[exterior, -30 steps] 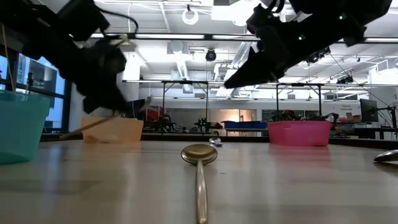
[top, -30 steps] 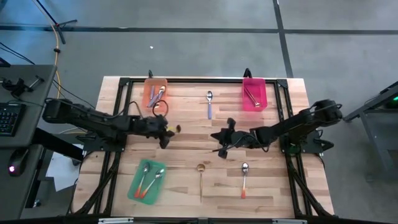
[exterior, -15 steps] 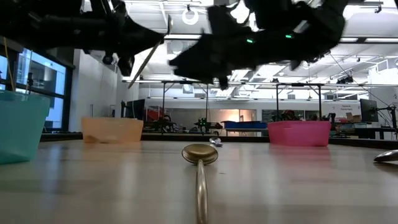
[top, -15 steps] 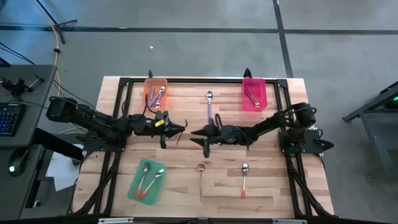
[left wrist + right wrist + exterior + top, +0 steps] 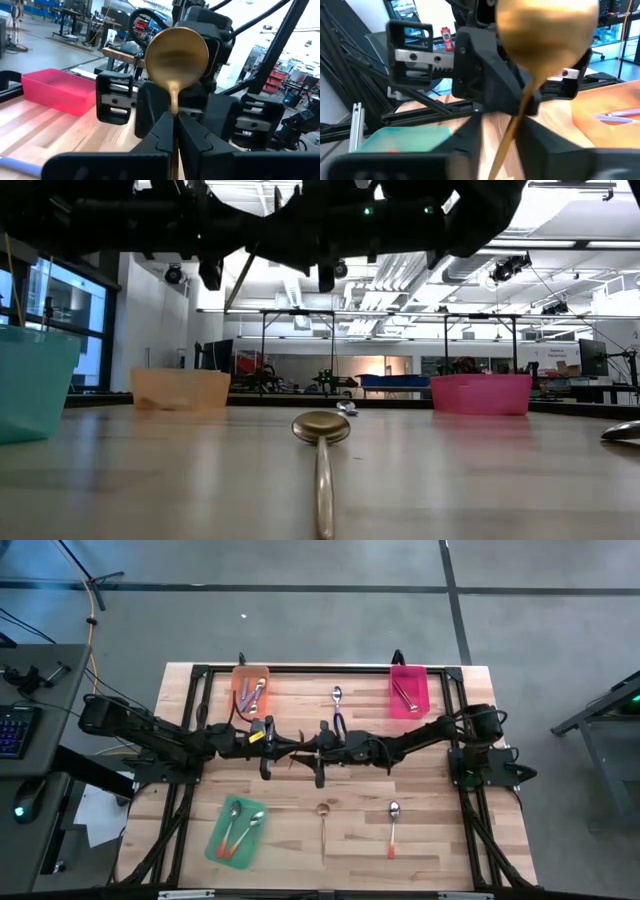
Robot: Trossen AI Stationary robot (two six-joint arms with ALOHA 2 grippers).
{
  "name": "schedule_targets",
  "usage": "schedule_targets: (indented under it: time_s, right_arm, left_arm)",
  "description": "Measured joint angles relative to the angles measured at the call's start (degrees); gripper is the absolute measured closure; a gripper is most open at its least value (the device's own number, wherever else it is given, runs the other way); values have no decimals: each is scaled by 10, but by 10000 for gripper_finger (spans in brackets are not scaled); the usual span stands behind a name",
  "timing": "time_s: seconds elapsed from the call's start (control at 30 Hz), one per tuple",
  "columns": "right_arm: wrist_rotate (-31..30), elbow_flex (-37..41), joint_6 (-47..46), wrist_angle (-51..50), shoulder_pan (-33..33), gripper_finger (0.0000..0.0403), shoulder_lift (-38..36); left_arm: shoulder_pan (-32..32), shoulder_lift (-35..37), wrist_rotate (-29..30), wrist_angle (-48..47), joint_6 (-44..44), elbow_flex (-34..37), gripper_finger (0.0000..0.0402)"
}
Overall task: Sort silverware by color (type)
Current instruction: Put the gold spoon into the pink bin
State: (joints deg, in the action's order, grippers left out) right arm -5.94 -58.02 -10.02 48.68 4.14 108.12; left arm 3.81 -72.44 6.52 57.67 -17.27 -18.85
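My left gripper [image 5: 283, 747] hovers over the table's middle, shut on a gold spoon [image 5: 176, 55] whose bowl stands above the fingers. Facing it from the right, my right gripper [image 5: 312, 752] has come close and is open. Its fingers [image 5: 470, 140] stand on either side of the spoon's handle [image 5: 512, 132]; I cannot tell whether they touch it. On the table lie another gold spoon [image 5: 323, 825], an orange-handled spoon [image 5: 393, 828] and a purple-handled spoon [image 5: 337, 702]. My left gripper pinches the gold spoon's handle just below the bowl [image 5: 173, 102] between its two fingers. The fingers point level toward the table's right and lie across the handle. The spoon is lifted clear and stands slanted, bowl up, its handle [image 5: 240, 280] running down past the fingers.
An orange tray [image 5: 240, 680] at the far left holds purple-handled spoons. A pink tray [image 5: 420, 700] at the far right holds a gold spoon. A green tray [image 5: 222, 840] at the near left holds orange-handled spoons. Black frame rails run along the table's edges.
My left gripper has risen and tipped up to level, swinging the gold spoon from hanging low near the table to bowl-up in the air. My right gripper has travelled toward the table's left until it faces the left gripper at the spoon.
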Motion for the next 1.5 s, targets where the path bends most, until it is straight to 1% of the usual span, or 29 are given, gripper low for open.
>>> schedule_targets:
  time_s: [0.07, 0.1, 0.13, 0.23, 0.33, 0.47, 0.53, 0.63, 0.73, 0.8, 0.87, 0.93, 1.0, 1.1, 1.27, 1.4, 1.5]
  right_arm:
    - [0, 0, 0, 0, -2, 363, 0]
    - [2, 0, 0, 0, -4, 382, 0]
    - [0, 0, -1, -2, -4, 391, 0]
    - [0, -1, -8, -28, -8, 387, -4]
    - [-3, 0, -14, -85, -11, 398, -14]
    - [-22, 0, -15, -171, -20, 399, -66]
    - [-46, 0, -11, -239, -24, 400, -96]
    - [-75, 0, -23, -377, -42, 400, -161]
    - [-126, -1, -71, -564, -77, 401, -235]
    - [-150, 0, -107, -692, -111, 401, -281]
    - [-153, 0, -138, -799, -155, 401, -323]
    - [-150, 0, -146, -883, -207, 402, -350]
    - [-147, 0, -132, -934, -262, 402, -359]
    - [-122, 0, -95, -964, -341, 402, -353]
    - [-71, 0, -23, -960, -443, 402, -299]
    - [-70, 0, 12, -959, -506, 402, -246]
    - [-66, 0, 30, -947, -534, 402, -209]
  left_arm:
    - [0, 0, 0, 11, 1, 0, 401]
    - [0, 0, 1, 16, 5, 0, 399]
    - [0, 0, 1, 18, 9, 0, 395]
    - [0, 3, 1, 20, 23, 1, 373]
    - [0, 16, 1, 31, 44, 0, 346]
    - [0, 24, 5, 23, 69, 12, 315]
    - [0, 24, 14, 22, 69, 20, 303]
    - [0, 24, 26, 22, 67, 40, 294]
    - [0, 24, 33, 22, 55, 58, 292]
    - [0, 24, 33, 22, 54, 66, 292]
    - [0, 24, 33, 22, 51, 71, 293]
    - [0, 24, 33, 22, 44, 73, 293]
    - [0, 24, 33, 23, 44, 73, 293]
    - [0, 24, 33, 23, 44, 73, 294]
    - [0, 24, 33, 22, 40, 73, 295]
    - [0, 24, 31, 22, 40, 73, 295]
    - [0, 24, 31, 22, 39, 73, 296]
